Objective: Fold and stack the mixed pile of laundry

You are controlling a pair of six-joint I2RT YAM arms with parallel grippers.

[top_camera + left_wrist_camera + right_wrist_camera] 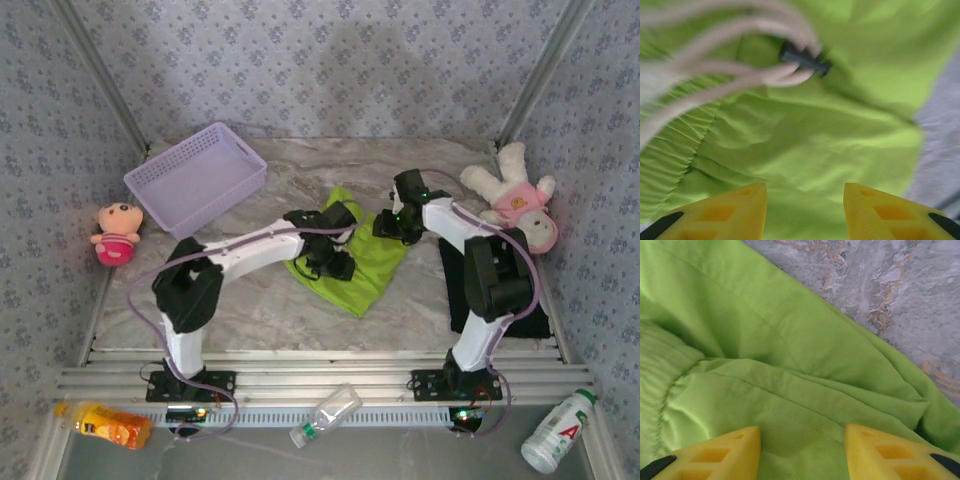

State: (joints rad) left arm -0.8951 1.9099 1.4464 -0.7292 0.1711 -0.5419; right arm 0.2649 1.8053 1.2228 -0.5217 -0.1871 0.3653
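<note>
On the marble table the lime-green garment lay crumpled at the middle. The black garment was spread flat to its right, beneath the right arm. The left gripper stood over the green cloth near its drawstrings, jaws partly apart with nothing pinched between them. The right gripper hung over the garment's far-right edge, likewise half open and empty.

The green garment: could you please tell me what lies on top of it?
Pale cords with a dark toggle lie on the green garment. The left gripper and right gripper, both open, hang over it. Whatever is beneath it is hidden.
</note>
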